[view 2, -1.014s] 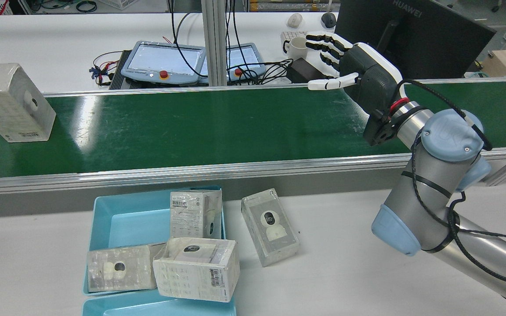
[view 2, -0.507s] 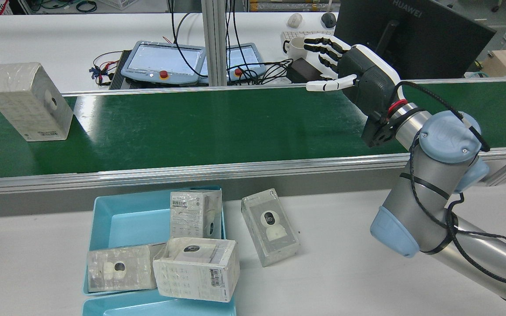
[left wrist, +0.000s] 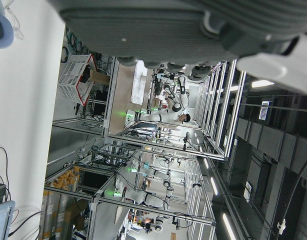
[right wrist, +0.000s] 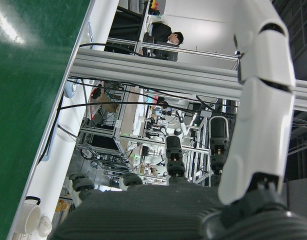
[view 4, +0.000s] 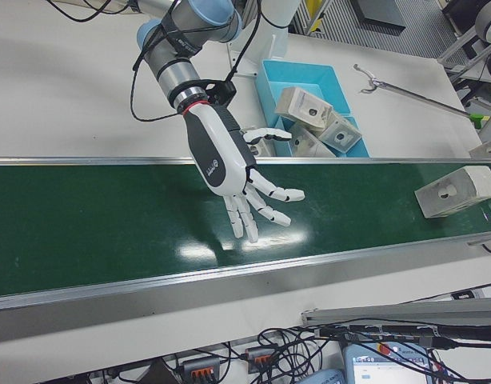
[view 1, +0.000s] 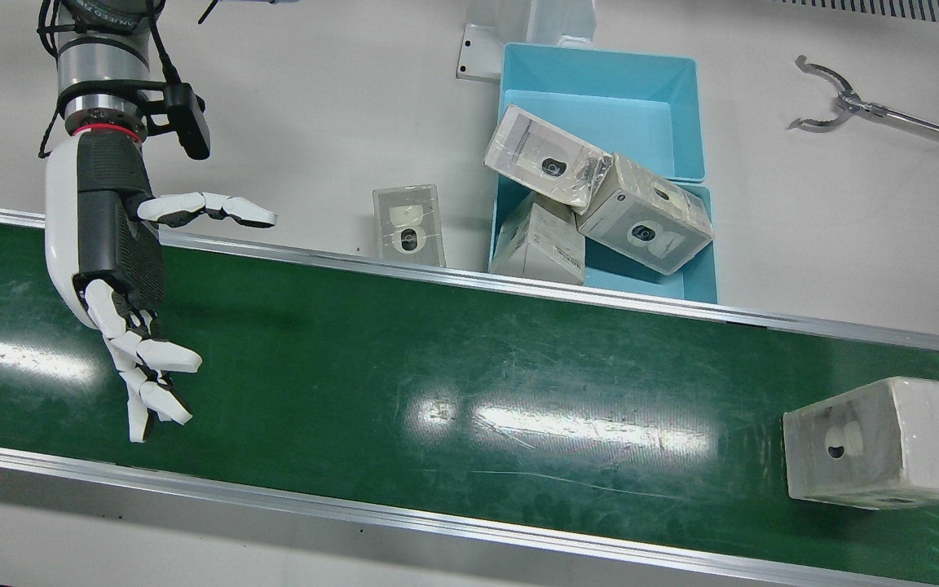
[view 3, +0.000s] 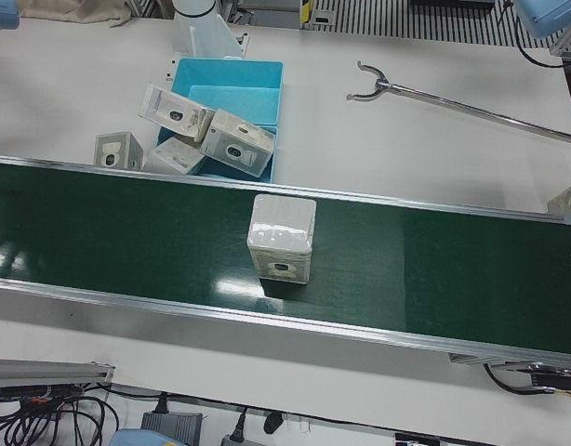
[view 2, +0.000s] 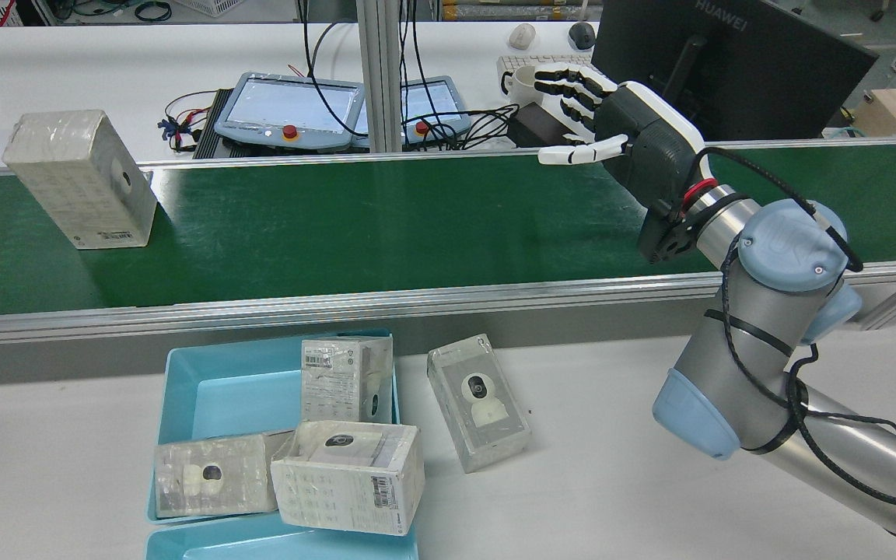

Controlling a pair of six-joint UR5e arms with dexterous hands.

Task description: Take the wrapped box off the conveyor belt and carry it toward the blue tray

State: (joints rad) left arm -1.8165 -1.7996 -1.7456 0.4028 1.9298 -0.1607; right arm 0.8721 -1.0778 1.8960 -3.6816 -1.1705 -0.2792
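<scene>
the right hand [view 2: 619,117] is hovering over the green conveyor belt [view 2: 386,225] with its fingers spread apart and holding nothing, waiting for the wrapped box [view 2: 81,180], which is riding upright on the belt well apart from it. next the hand will likely need to meet the box, close around it, and lift it toward the blue tray [view 2: 218,400]. since the earlier frames the box has been travelling along the belt toward the hand, while the hand has barely shifted; the left hand is idle and open.
</scene>
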